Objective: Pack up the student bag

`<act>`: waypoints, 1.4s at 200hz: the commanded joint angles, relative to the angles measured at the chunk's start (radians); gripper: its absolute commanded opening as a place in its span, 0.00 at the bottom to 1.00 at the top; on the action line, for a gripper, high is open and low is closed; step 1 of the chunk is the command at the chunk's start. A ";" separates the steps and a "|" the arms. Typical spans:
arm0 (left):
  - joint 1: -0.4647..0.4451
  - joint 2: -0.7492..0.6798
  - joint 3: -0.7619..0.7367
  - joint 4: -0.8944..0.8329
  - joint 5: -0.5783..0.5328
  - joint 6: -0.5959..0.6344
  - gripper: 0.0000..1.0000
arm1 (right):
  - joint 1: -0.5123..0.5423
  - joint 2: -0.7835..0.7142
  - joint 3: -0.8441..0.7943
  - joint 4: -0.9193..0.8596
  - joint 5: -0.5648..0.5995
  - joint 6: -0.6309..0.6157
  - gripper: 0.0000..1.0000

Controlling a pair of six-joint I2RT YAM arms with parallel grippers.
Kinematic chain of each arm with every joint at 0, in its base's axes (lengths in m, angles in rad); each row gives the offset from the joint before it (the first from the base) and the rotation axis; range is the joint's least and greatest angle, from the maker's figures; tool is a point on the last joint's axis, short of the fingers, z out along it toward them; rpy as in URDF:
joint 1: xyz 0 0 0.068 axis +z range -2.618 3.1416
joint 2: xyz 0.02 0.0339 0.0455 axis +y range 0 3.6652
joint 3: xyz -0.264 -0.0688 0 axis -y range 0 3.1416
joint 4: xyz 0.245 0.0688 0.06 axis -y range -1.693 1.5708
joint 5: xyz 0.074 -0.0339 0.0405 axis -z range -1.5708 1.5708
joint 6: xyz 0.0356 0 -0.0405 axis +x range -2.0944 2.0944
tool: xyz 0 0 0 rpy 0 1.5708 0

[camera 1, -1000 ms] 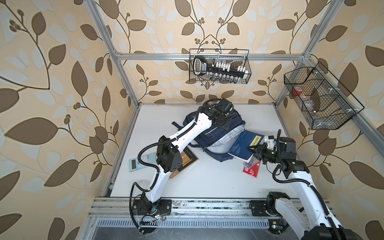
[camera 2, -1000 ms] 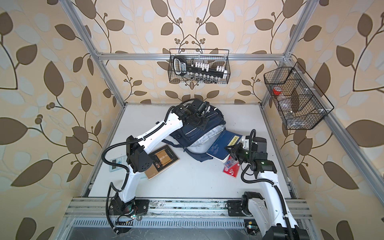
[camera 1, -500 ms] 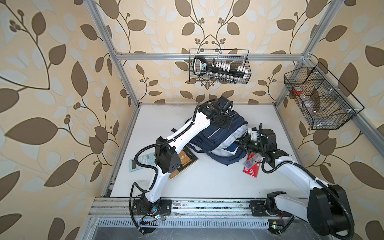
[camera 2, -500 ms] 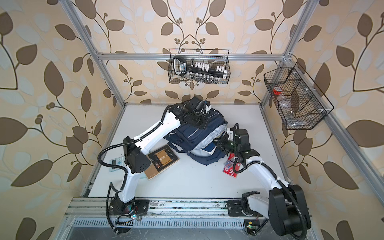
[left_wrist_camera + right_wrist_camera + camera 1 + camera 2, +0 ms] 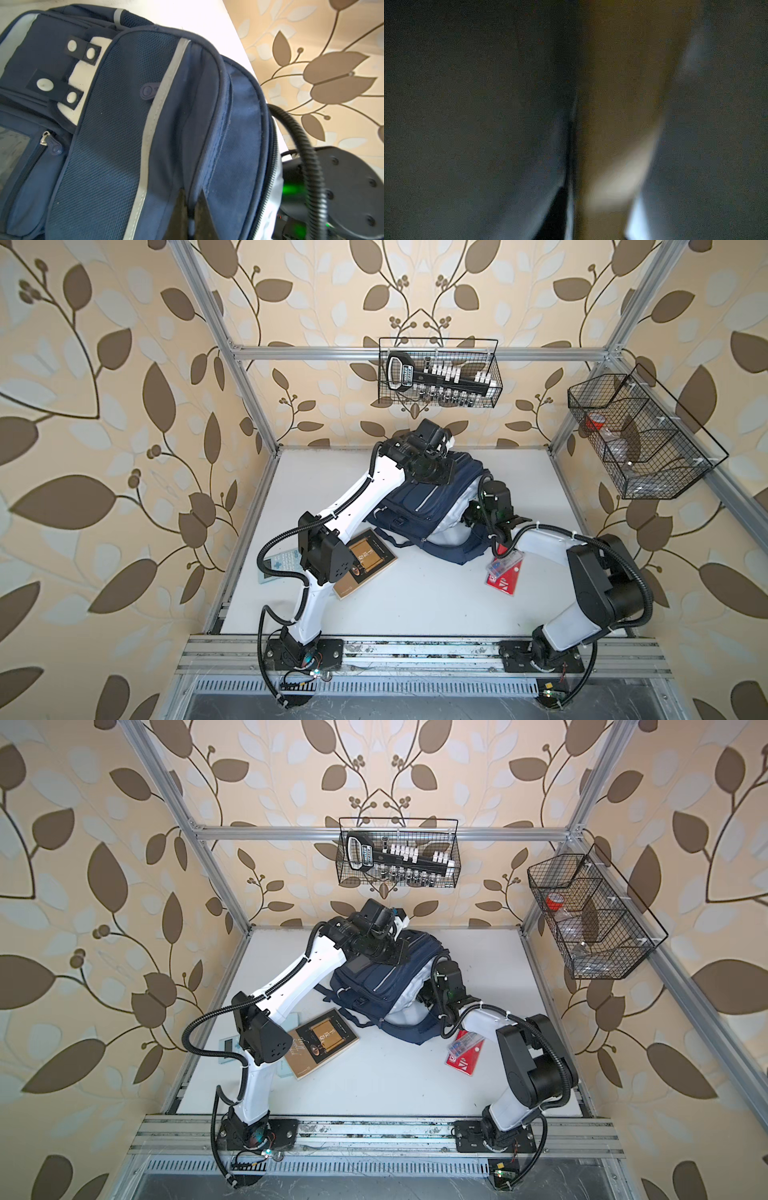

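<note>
The student bag [image 5: 428, 497] lay on its back towards the rear middle of the white table [image 5: 415, 614], with its front pockets facing up and its straps trailing towards the near side. In both top views its near right side gaped open and showed a pale lining.

The left arm reached over from the left to the bag's far end. Through the left wrist view, the left gripper [image 5: 191, 194] was pinched tight on a ridge of navy fabric at the bag's edge. Its two dark fingers met on the fold, just beside the grey reflective stripe [image 5: 158, 108].

The right gripper [image 5: 473, 515] came in from the right and was pushed into the open mouth of the bag, with its tips buried under the fabric. The right wrist view was dark and smeared, and I could not tell how far its jaws stood apart or whether they held anything.

A brown book [image 5: 368, 562] with a gold panel lay on the table just beside the bag's near left corner, partly under the left arm. A red packet [image 5: 505, 574] lay near the bag's right side, under the right forearm. Two wire baskets [image 5: 438, 373] hung on the walls above.
</note>
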 commanded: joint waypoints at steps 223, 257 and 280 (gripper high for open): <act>0.256 -0.314 -0.612 0.209 -0.003 -0.187 0.62 | 0.533 -0.496 -0.120 -0.599 0.273 -0.227 0.71; 0.341 -0.485 -0.831 0.132 -0.200 -0.164 0.62 | 0.659 -0.246 0.024 -0.553 0.246 -0.259 0.74; 0.450 -0.519 -0.980 0.145 -0.133 -0.189 0.60 | 0.675 -0.103 0.074 -0.515 0.162 -0.253 0.75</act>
